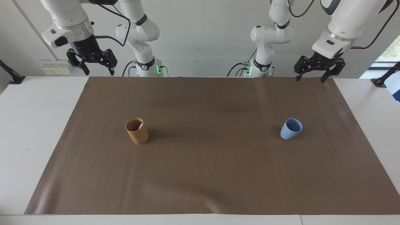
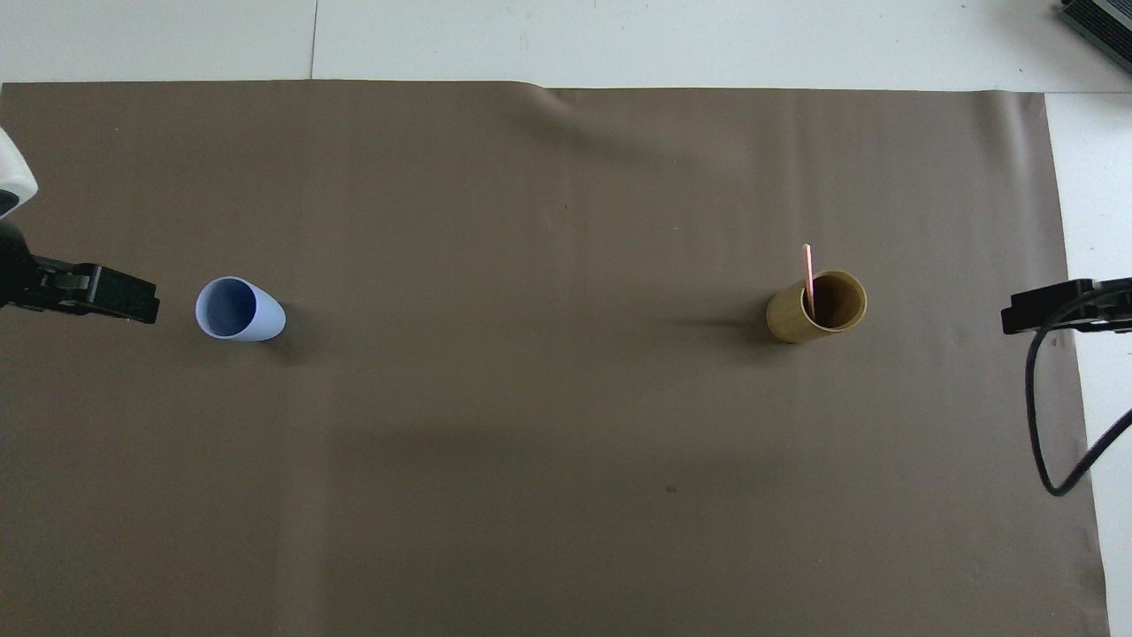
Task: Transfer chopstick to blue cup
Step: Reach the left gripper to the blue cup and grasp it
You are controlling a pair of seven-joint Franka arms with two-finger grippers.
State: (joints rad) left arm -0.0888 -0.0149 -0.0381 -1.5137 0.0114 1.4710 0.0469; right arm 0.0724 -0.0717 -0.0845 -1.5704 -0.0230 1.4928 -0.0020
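A pale-pink chopstick (image 2: 806,270) stands in the tan-brown cup (image 2: 818,306), leaning on its rim; in the facing view only its pink tip (image 1: 141,125) shows in the brown cup (image 1: 137,130). The light-blue cup (image 1: 291,128) stands upright and empty toward the left arm's end of the mat, and it also shows in the overhead view (image 2: 239,309). My left gripper (image 1: 315,76) hangs open and empty, high over the mat's edge on its own side. My right gripper (image 1: 97,68) hangs open and empty, high over the mat's edge on its own side. Both arms wait.
A brown mat (image 1: 206,175) covers most of the white table (image 1: 28,125). A black cable (image 2: 1048,416) hangs from the right arm at the mat's edge.
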